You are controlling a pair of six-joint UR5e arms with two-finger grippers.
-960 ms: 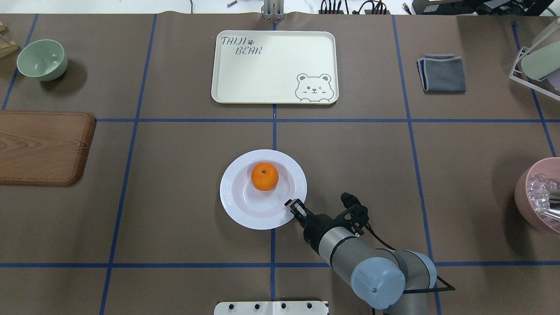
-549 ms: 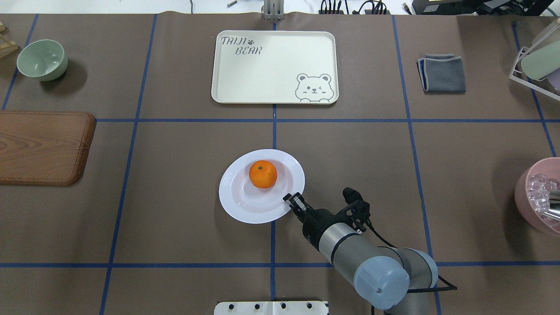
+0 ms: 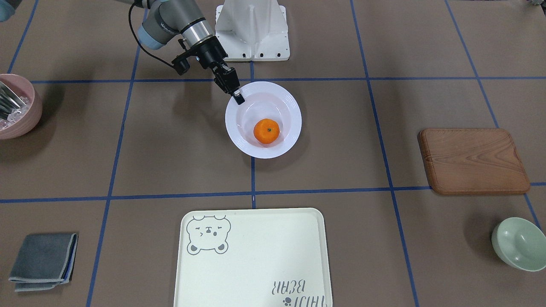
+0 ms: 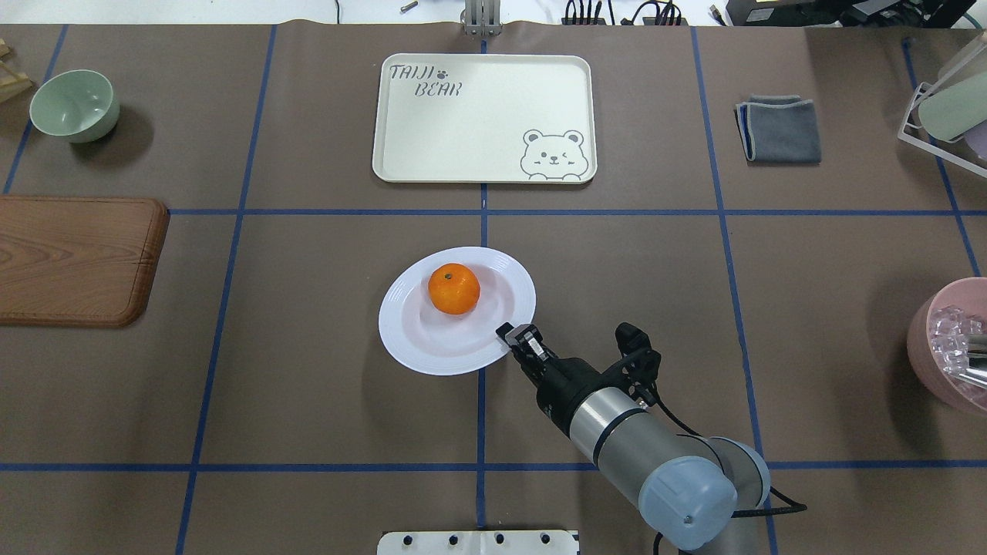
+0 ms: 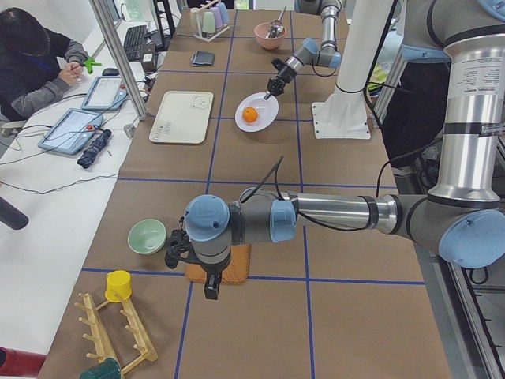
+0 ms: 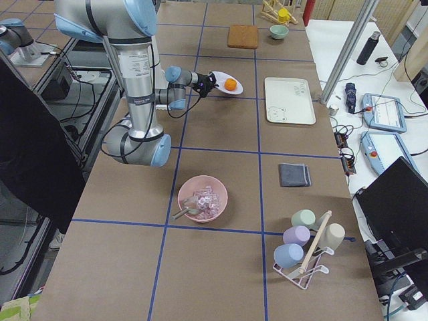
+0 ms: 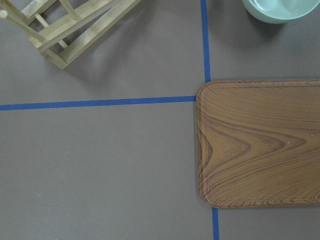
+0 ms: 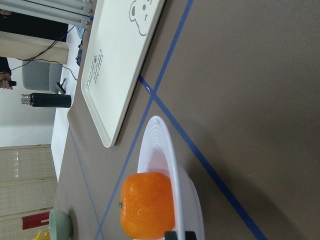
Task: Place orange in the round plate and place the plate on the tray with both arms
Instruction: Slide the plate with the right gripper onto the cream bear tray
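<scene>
Presently right claw (image 4: 510, 337) pinches round plate (image 4: 416, 351) rim; orange (image 4: 453, 289) sits inside.

A glossy white round plate (image 4: 409, 339) carries a dimpled orange (image 4: 453, 289) above a matt brown table covering (image 4: 308, 308) (taped in blue); nearby, a matt cream tray (image 4: 478, 123), a grained wooden board (image 4: 69, 258), a folded grey cloth (image 4: 780, 129).

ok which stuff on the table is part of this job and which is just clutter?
In play: orange, tray, round plate, right claw clamped on its rim.
Lying about: wooden board, green bowl, grey cloth, pink bowl.
</scene>
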